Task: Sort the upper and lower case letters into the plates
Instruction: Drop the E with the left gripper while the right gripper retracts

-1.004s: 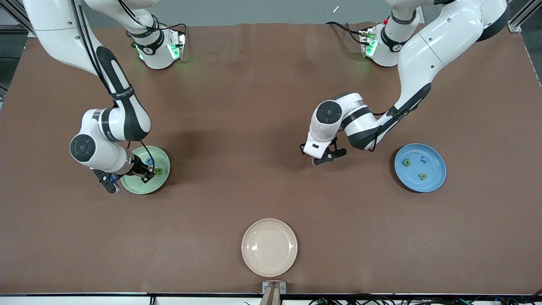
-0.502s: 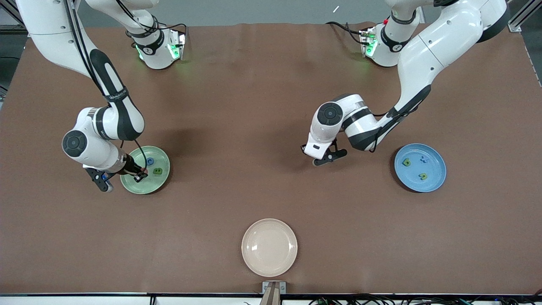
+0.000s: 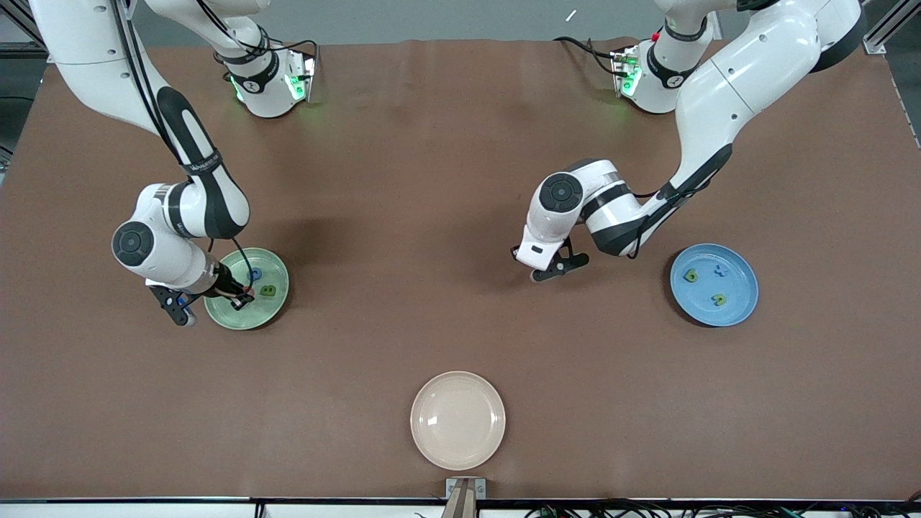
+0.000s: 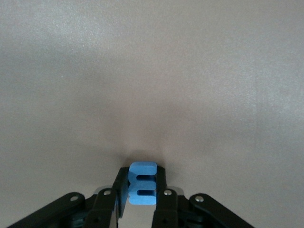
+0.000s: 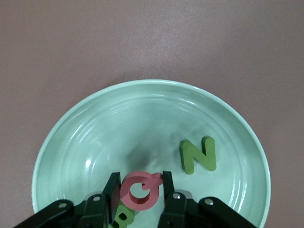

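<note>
The left gripper (image 4: 141, 197) pinches the blue m (image 4: 141, 184) at the table (image 3: 446, 216). The right gripper (image 5: 139, 194) pinches the pink Q (image 5: 141, 189) over the green plate (image 5: 85, 142). Risk: a thin edge grip may let m twist free during transfer to the blue plate (image 3: 741, 306).

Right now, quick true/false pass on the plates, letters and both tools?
1. The left tool is shut on the blue m. True.
2. The right tool is over the blue plate. False: it is over the pale green plate.
3. The cream-white plate holds two letters. False: none show in it.
4. A green N lies in the pale green plate. True.
5. The right tool holds a pink Q. True.
</note>
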Robot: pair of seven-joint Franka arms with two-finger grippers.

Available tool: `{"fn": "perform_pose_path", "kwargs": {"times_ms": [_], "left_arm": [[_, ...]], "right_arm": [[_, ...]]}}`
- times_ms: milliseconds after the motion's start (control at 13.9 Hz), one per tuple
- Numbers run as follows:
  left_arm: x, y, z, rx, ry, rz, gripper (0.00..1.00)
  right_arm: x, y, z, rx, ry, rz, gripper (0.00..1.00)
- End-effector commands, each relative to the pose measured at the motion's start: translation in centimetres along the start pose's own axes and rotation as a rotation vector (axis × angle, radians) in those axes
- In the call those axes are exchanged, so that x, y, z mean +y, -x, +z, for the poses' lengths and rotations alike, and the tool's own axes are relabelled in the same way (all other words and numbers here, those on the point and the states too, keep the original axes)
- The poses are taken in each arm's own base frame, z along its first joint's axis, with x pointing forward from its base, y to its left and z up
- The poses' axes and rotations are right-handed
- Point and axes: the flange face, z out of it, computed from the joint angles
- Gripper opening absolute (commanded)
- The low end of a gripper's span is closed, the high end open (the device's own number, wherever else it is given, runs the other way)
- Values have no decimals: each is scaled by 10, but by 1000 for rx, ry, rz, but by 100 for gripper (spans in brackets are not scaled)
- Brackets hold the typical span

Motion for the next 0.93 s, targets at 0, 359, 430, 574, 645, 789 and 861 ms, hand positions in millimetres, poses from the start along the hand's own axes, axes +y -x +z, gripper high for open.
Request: {"fn": "perform_pose_path", "kwargs": {"times_ms": [0, 359, 430, 574, 645, 789, 861], "left_arm": [[-5, -14, -17, 37, 5, 5, 12], [-39, -56, -54, 38, -2, 66, 12], [-54, -69, -62, 28, -15, 100, 12], [-88, -91, -80, -2, -42, 161, 12], [-106, -98, -82, -17, -43, 195, 12], [-147, -115, -81, -33, -41, 229, 12], [-170, -124, -79, -45, -40, 251, 12]], "right_arm": [[-2, 3, -2, 3, 0, -5, 100], [-7, 1, -26, -58, 56, -27, 100], [-9, 1, -35, -77, 72, -56, 100], [-7, 5, -56, -105, 84, -171, 100], [-2, 5, -67, -124, 92, -230, 100], [5, 10, -91, -157, 98, -373, 100], [8, 12, -104, -174, 103, -435, 100]]}}
